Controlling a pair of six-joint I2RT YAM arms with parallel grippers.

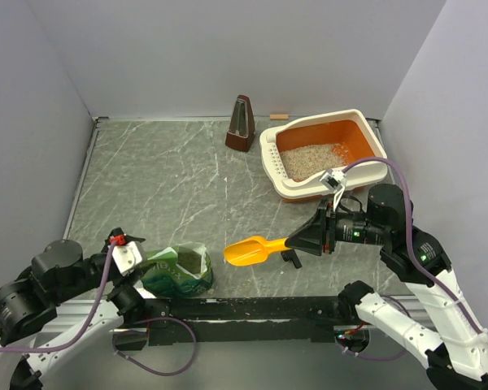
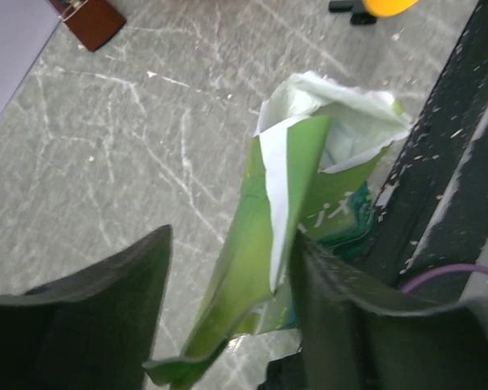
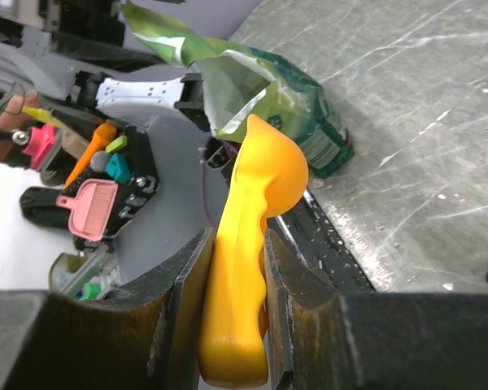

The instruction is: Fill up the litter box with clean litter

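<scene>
The litter box [image 1: 309, 189], cream outside and orange inside, stands at the back right. Pale clean litter [image 1: 311, 159] covers part of its floor. My right gripper [image 1: 297, 242] [image 3: 236, 236] is shut on the handle of an orange scoop [image 1: 254, 251] [image 3: 260, 171], held level above the table in front of the box; no granules show in its bowl. The crinkly green bag [image 1: 179, 270] [image 2: 309, 162] lies at the near left with its mouth gaping. My left gripper [image 1: 134, 272] [image 2: 232, 236] is open. The bag's torn flap hangs between the jaws, against the right finger [image 2: 350, 317].
A brown metronome-shaped object [image 1: 241, 124] [image 2: 89, 18] stands at the back centre, with a small wooden block [image 1: 278, 117] beside it at the wall. The black base rail [image 1: 252, 307] runs along the near edge right in front of the bag. Grey walls close in three sides.
</scene>
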